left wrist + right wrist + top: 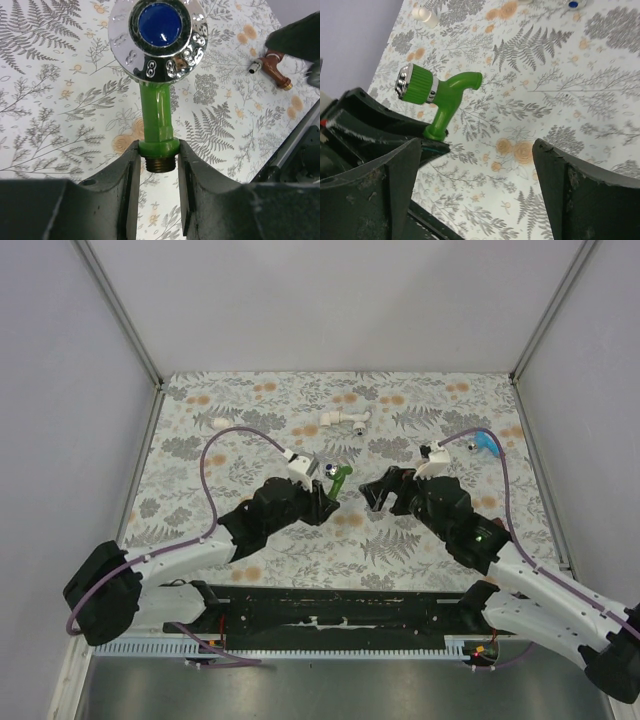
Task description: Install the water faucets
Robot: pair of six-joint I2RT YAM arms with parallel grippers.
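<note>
Top external shows a fern-patterned table (420, 400) between pale walls (340, 300).

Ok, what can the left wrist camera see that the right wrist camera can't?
Only left wrist: a reddish-brown faucet lying on the flowery cloth, and the blue button topping the green faucet. Only right wrist: a small white piece, and the right pincer with its fingers wide open. Both: the green faucet, clamped at its base by the left pincer, above the flowery cloth.
</note>
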